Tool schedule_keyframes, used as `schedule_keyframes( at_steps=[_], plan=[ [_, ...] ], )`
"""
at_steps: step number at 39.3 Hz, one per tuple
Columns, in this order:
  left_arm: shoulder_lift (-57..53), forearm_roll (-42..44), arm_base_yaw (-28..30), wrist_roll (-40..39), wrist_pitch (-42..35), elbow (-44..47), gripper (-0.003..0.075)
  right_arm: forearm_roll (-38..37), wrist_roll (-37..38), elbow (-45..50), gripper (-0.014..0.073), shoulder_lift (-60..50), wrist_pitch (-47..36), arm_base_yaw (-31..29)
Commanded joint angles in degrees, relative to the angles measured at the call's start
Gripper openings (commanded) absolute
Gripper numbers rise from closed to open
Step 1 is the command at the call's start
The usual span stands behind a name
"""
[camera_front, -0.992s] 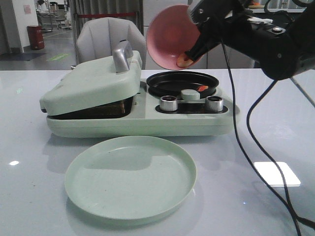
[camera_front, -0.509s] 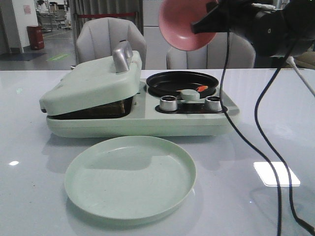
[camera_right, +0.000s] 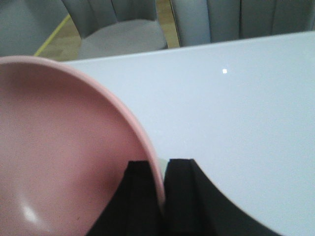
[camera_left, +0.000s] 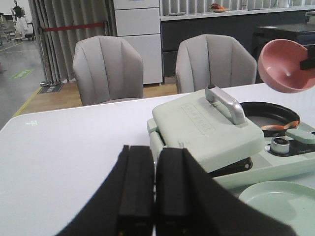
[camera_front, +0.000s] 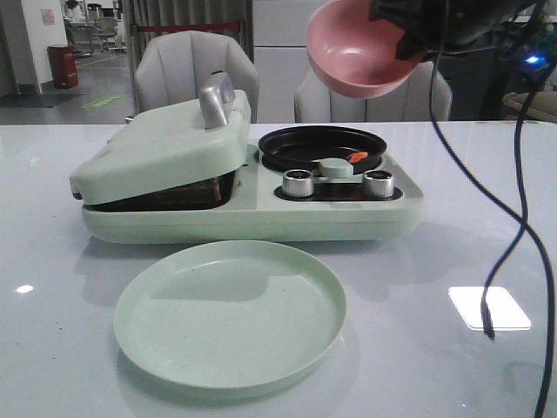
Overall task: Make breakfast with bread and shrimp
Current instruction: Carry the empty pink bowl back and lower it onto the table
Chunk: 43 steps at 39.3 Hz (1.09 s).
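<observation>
My right gripper (camera_front: 407,42) is shut on the rim of a pink bowl (camera_front: 357,57) and holds it high above the black round pan (camera_front: 296,146) of the pale green breakfast maker (camera_front: 244,219). In the right wrist view the fingers (camera_right: 179,187) pinch the bowl's rim (camera_right: 142,142), and the bowl looks empty. An orange shrimp (camera_front: 357,157) lies in the pan; it also shows in the left wrist view (camera_left: 280,127). The bread is hidden; the press lid (camera_front: 165,148) is down over a dark gap. My left gripper (camera_left: 155,162) is shut and empty, back from the maker.
An empty pale green plate (camera_front: 231,313) lies in front of the maker. Two silver knobs (camera_front: 298,182) sit below the pan. A black cable (camera_front: 513,218) hangs down at the right. Grey chairs (camera_front: 187,70) stand behind the table.
The right gripper has moved the pink bowl to the right, turning it from tipped over the pan to nearly upright. The orange piece in the bowl no longer shows.
</observation>
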Motion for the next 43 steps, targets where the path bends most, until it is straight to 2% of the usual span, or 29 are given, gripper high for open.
schedule_keyframes(
  at_steps=[1, 10, 19, 25, 43],
  plan=[
    [-0.9, -0.7, -0.4, -0.7, -4.1, -1.5, 0.0114, -0.6, 0.2, -2.0, 0.014, -7.1, 7.4, -3.1],
    [-0.9, -0.7, -0.4, -0.7, -4.1, -1.5, 0.0114, -0.7, 0.2, -2.0, 0.014, -9.9, 26.0, -11.2],
    [-0.9, -0.7, -0.4, -0.7, -4.1, -1.5, 0.0114, -0.7, -3.1, -1.7, 0.014, -9.5, 39.0, -16.4],
    [-0.9, -0.7, -0.4, -0.7, -4.1, -1.5, 0.0114, -0.7, -6.3, -1.6, 0.014, -8.1, 43.1, -16.7],
    [-0.9, -0.7, -0.4, -0.7, -4.1, -1.5, 0.0114, -0.8, -6.3, -1.4, 0.014, -0.5, 47.7, -17.2]
  ],
)
